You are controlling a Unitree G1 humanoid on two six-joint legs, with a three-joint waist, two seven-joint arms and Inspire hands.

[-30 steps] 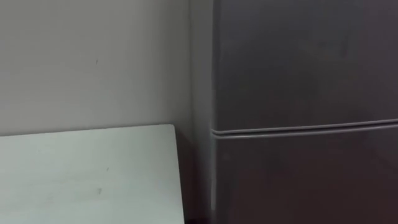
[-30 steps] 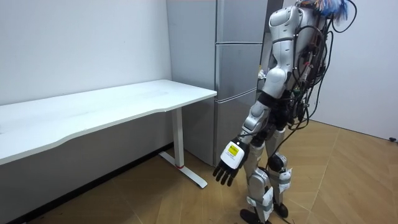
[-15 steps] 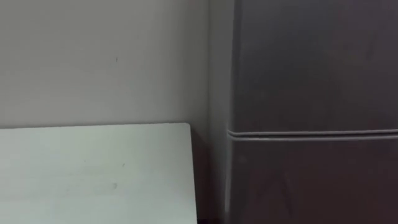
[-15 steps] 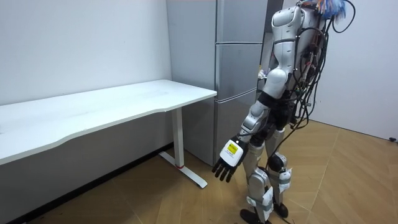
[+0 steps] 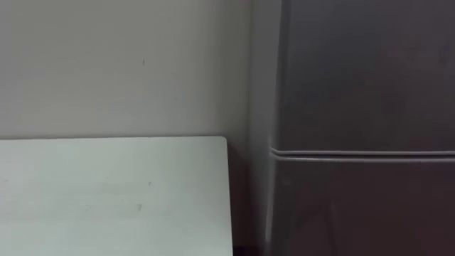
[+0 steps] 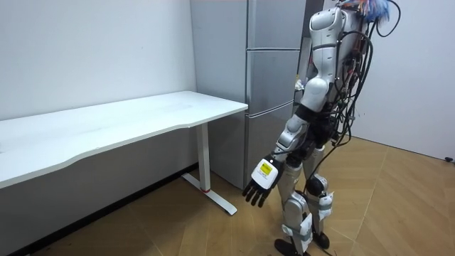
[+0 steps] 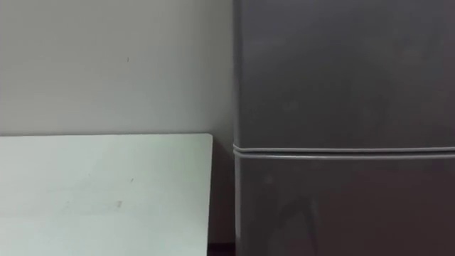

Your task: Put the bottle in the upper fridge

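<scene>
Bottle and its whereabouts cannot be told from these pictures: the white desk [image 6: 128, 117] is bare and the fridge [image 6: 274, 85] stands with its doors closed. The robot stands facing the fridge, just beside the desk's end. Its left hand [image 6: 259, 185] hangs low at its side, fingers spread and holding nothing; the right hand's state I cannot tell. This fits either the bottle already shut inside or still elsewhere.

head camera: pans toward the robot's left, so the fridge [image 5: 362, 107] and white table [image 5: 106, 192] sit further right in the eye views
left hand [image 6: 259, 186]: sways slightly away from the legs
</scene>
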